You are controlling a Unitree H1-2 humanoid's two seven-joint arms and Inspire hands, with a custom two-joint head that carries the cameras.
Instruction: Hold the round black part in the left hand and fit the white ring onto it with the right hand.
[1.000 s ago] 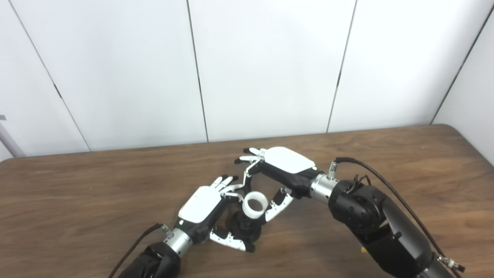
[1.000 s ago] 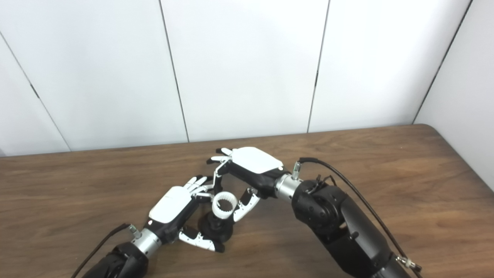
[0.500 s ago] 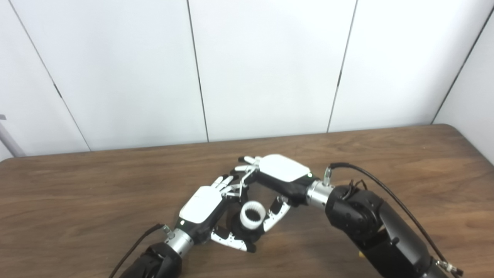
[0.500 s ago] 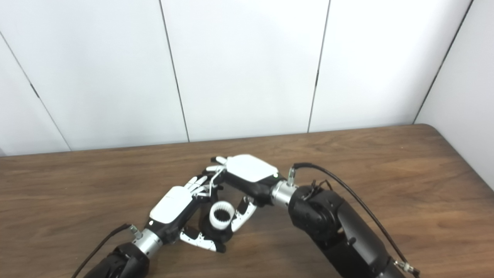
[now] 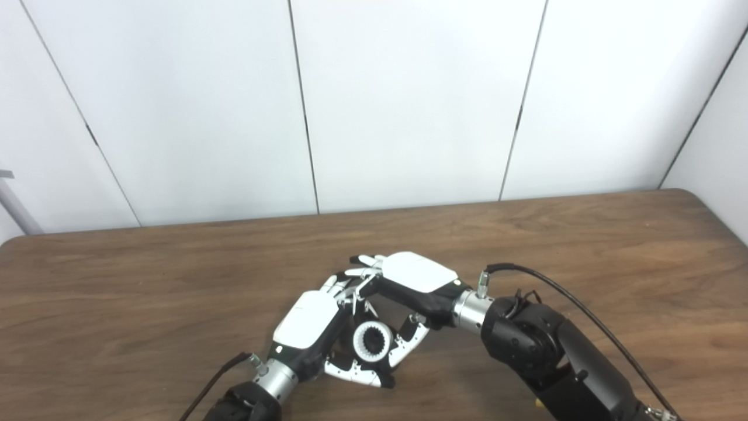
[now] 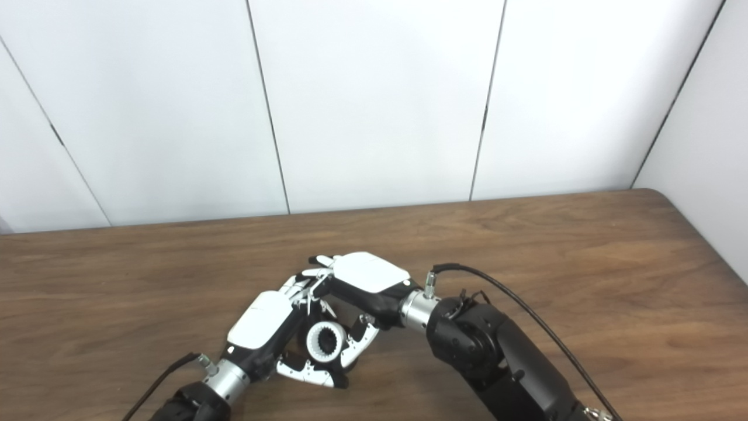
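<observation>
My left hand (image 5: 308, 324) is shut on the round black part (image 5: 368, 368), holding it low over the table near the front edge; most of the part is hidden by fingers and ring. The white toothed ring (image 5: 371, 342) sits on top of the black part, its dark centre facing up. My right hand (image 5: 416, 275) comes in from the right and is shut on the ring, fingers on its far side and thumb (image 5: 410, 345) on its near right side. In the right eye view the ring (image 6: 325, 342) shows between both hands (image 6: 369, 275).
The brown wooden table (image 5: 584, 245) runs across the view, with a rounded corner at the far right. White wall panels stand behind it. A black cable (image 5: 578, 310) loops over my right forearm.
Both hands have moved down and toward me. The white ring has dropped from above the black part onto it. The camera has shifted slightly.
</observation>
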